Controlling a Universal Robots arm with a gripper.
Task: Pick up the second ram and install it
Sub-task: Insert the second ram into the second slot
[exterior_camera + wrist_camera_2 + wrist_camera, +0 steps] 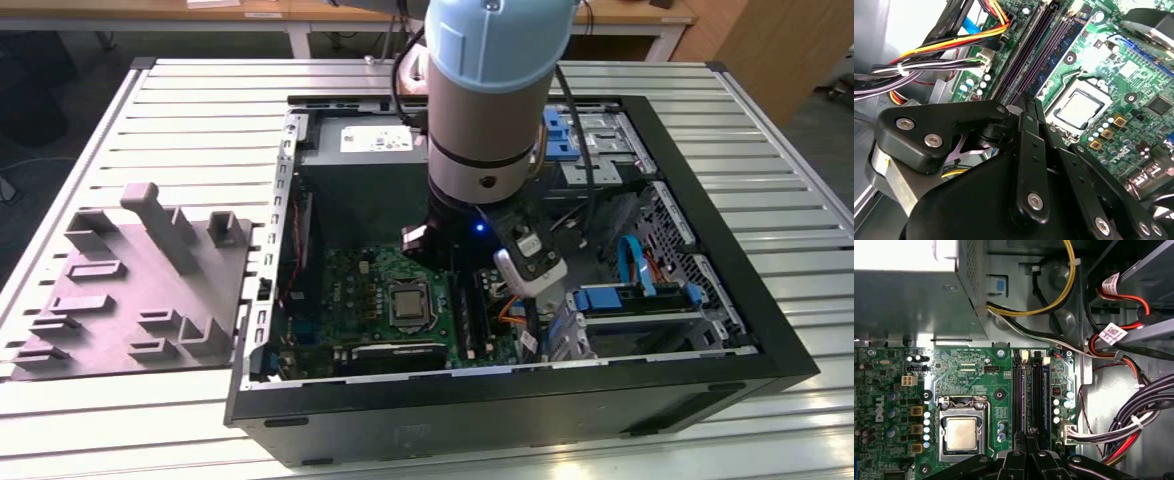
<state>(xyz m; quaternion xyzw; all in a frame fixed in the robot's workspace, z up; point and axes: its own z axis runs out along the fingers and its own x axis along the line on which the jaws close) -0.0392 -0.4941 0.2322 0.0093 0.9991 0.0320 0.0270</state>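
**Stick pinched over the slots, with little room either side**

The black linkage gripper (1028, 434) has its two slim fingers (1026, 135) drawn tight on the second ram (1027, 390). This is the long, thin blue circuit-board stick, which stands on edge and runs away from the fingertips along the bank of narrow black slot rails (1017, 400). The pale-blue and silver robot arm (487, 100) reaches down into the open black computer case (507, 410), so the stick sits low over the green motherboard (969, 375). I cannot tell whether it is seated in a slot or only resting above one.

To my eye the main risk is alignment. If the stick lies slightly askew to its rail, a downward push would load one end first and could flex the stick or the board beneath. The small white latch clip (1024, 355) at the far end could block that end if it is not swung clear.

Room is tight too. The square silver processor (960, 433) sits near on one side. On the other, a white cable plug (1069, 431) and a tied bundle of dark wires (1139, 425) lie just beside the rails, where the broad linkage could snag them.
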